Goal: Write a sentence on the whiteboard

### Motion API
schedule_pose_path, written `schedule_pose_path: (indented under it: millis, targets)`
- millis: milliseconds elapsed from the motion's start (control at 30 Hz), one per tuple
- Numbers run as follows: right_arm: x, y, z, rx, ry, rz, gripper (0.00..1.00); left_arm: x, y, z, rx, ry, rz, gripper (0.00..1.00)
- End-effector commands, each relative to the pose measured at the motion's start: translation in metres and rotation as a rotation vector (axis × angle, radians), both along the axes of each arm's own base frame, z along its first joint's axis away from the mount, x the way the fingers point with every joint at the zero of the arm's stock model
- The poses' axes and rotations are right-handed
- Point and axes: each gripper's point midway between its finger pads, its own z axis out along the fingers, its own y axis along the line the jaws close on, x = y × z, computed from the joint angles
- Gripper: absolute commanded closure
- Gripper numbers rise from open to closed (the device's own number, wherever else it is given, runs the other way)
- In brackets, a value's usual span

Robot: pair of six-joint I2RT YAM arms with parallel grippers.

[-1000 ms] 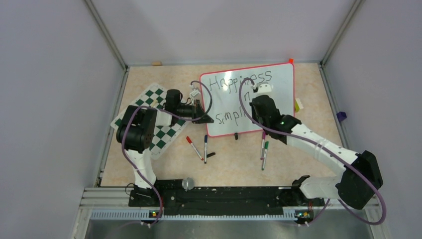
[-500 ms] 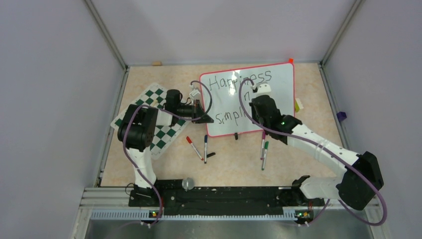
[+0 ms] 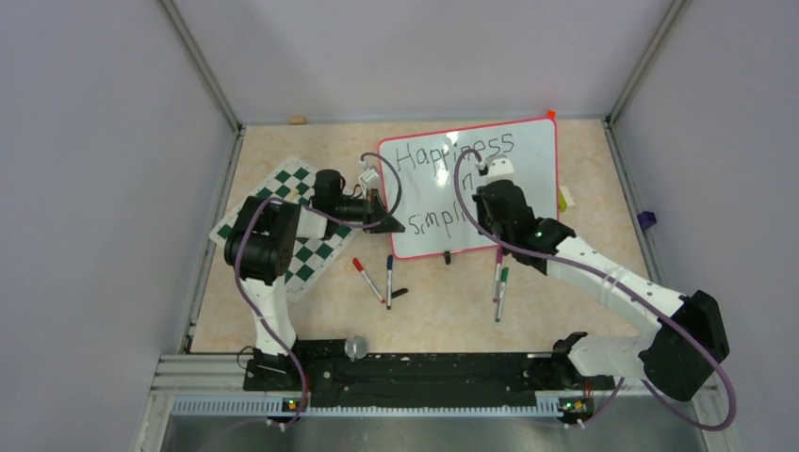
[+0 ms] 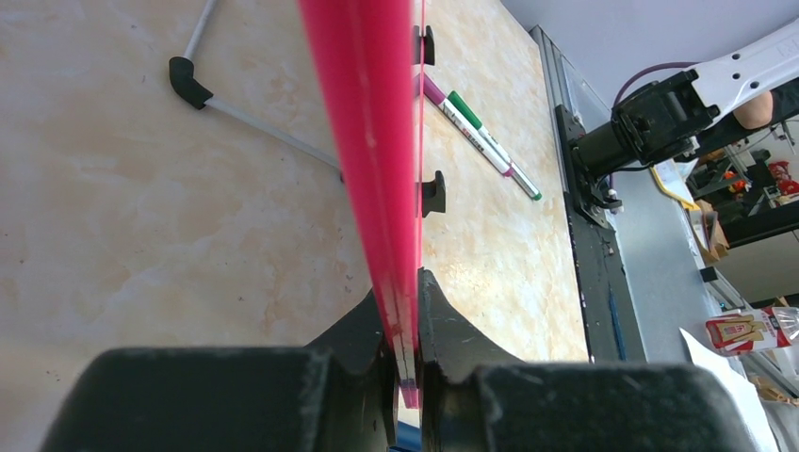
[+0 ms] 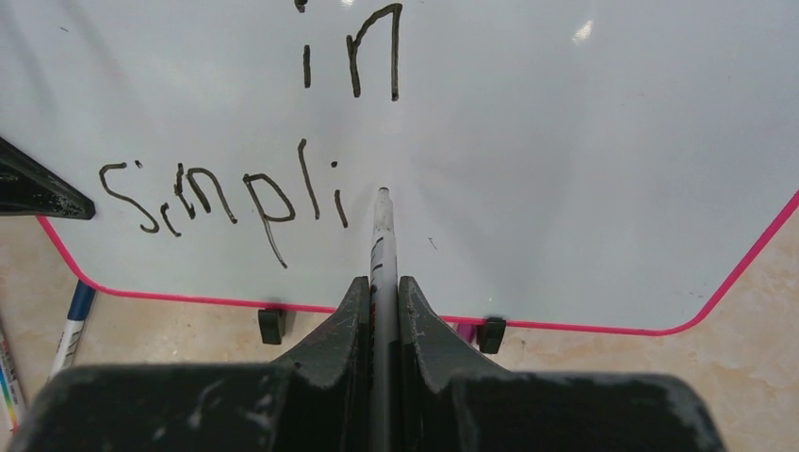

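Observation:
The whiteboard, white with a thin red frame, stands tilted on the table and reads "Happiness in Simpli" in black. My left gripper is shut on the board's left red edge, which is pinched between the jaws. My right gripper is over the board's lower middle and is shut on a black marker. The marker tip rests on the board just right of the last "i". Two black feet show on the near edge.
A green-and-white chess mat lies under the left arm. A red marker, a dark marker and a loose cap lie near the board. Purple and green markers lie under the right arm.
My right arm has shifted very slightly to the right with the marker. The left gripper and the board have not moved.

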Motion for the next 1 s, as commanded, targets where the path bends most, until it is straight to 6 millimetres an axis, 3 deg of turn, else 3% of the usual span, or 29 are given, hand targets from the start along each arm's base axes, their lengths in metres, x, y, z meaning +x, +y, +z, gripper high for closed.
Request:
schedule_pose_path:
  millis: [0,333,967]
  targets:
    - [0.001,0.003,0.005,0.037,-0.007,0.006,1.00,-0.018,-0.004,-0.018,0.000,0.040,-0.048,1.00]
    - [0.007,0.000,-0.009,0.000,0.009,-0.030,1.00,-0.023,-0.008,-0.009,-0.032,0.043,-0.053,1.00]
    - [0.014,-0.001,-0.006,-0.020,0.003,-0.052,1.00,-0.024,-0.009,0.005,-0.139,0.079,-0.060,1.00]
